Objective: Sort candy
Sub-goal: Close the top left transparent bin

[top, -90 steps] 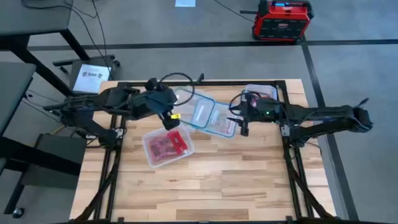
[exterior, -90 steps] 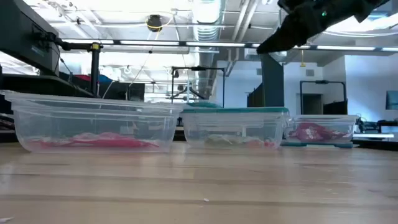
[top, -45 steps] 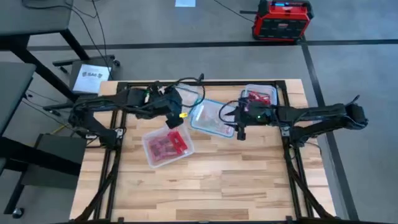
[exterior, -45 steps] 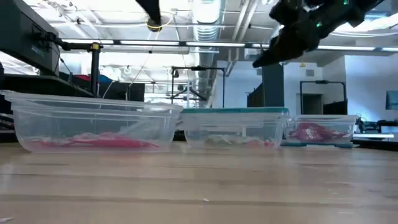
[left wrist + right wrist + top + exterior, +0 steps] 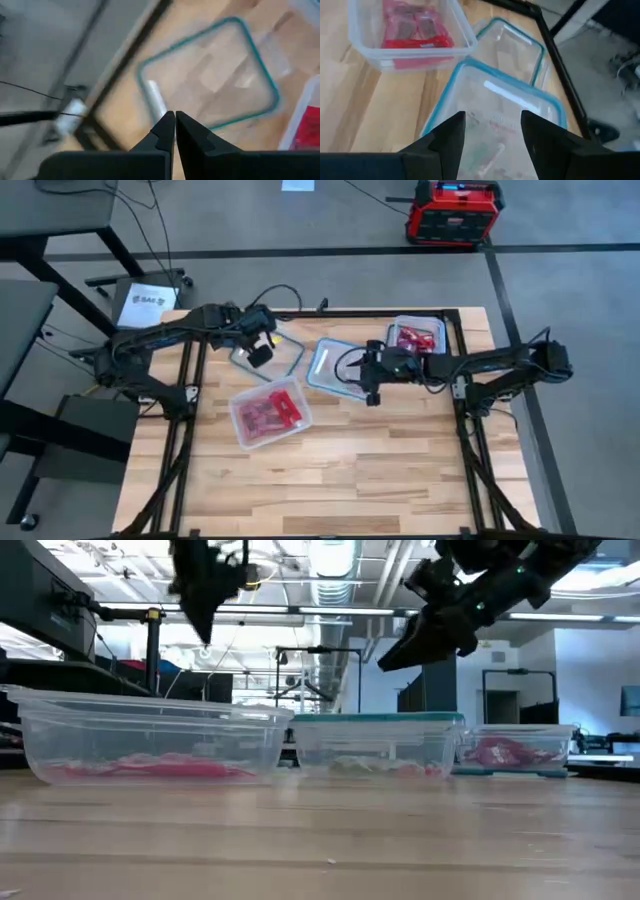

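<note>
The candy lies in clear tubs on the tabletop, light, slippery packets best pinched by an edge, right hand spread wide, left hand pinched shut, empty.

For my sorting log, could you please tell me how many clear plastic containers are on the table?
3: a middle one below the right gripper, one holding red candy nearest the front, and one by the far right edge.
</note>
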### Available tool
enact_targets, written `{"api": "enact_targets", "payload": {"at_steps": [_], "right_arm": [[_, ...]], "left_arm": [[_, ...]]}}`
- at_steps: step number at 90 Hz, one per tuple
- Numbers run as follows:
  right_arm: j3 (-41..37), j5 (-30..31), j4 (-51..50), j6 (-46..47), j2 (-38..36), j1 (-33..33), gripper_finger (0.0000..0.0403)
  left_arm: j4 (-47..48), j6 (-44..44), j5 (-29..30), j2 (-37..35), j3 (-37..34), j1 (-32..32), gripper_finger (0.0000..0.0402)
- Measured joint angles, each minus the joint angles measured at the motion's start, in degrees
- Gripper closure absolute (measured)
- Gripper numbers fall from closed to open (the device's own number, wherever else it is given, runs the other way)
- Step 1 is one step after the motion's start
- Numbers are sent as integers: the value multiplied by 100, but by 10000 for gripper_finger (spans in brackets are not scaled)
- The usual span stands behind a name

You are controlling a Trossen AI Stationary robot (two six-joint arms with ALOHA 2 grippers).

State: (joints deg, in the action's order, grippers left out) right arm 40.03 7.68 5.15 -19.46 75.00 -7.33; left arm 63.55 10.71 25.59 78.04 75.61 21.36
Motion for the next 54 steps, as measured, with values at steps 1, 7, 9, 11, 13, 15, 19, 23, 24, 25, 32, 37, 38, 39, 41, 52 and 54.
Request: {"api": "enact_targets", "payload": {"at_steps": [1, 7, 9, 11, 13, 15, 19, 23, 24, 25, 32, 37, 38, 39, 41, 52, 54], "right_arm": [[0, -1, -13, 28, -1, -4, 223], [0, -6, -32, 221, -2, -34, 223], [0, -7, -39, 280, -2, -35, 223], [0, -9, -40, 326, 2, -37, 223], [0, -9, -32, 352, 9, -41, 223], [2, -10, -21, 379, 17, -51, 223], [2, -15, -25, 428, 27, -69, 223], [2, -26, -29, 457, 28, -70, 223], [2, -26, -27, 461, 28, -70, 223], [2, -26, -28, 462, 28, -70, 223], [2, -26, -35, 463, 27, -70, 223], [2, -26, -45, 468, 28, -70, 223], [2, -26, -46, 470, 28, -70, 223], [2, -26, -47, 472, 28, -70, 223], [2, -26, -52, 482, 28, -70, 223], [2, -33, -285, 508, 27, -70, 223], [2, -33, -360, 512, 28, -70, 223]], "left_arm": [[-69, 11, -111, -32, -89, 59, 401], [-404, 40, -637, -172, -542, 429, 393], [-499, 43, -769, -199, -663, 551, 388], [-599, 49, -889, -218, -773, 665, 383], [-710, 60, -976, -227, -886, 796, 376], [-774, 74, -1068, -226, -969, 912, 368], [-873, 94, -1188, -184, -1136, 1153, 351], [-924, 68, -1234, -97, -1277, 1373, 333], [-940, 44, -1237, -72, -1309, 1429, 328], [-966, 21, -1236, -44, -1344, 1488, 323], [-1287, -135, -1225, 163, -1557, 1894, 292], [-1495, -245, -1216, 310, -1649, 2161, 275], [-1529, -262, -1217, 341, -1658, 2211, 272], [-1563, -275, -1220, 373, -1665, 2261, 270], [-1621, -279, -1222, 440, -1674, 2351, 266], [-1527, -210, -1226, 729, -1674, 2729, 257], [-1454, -171, -1222, 765, -1674, 2774, 257]]}}
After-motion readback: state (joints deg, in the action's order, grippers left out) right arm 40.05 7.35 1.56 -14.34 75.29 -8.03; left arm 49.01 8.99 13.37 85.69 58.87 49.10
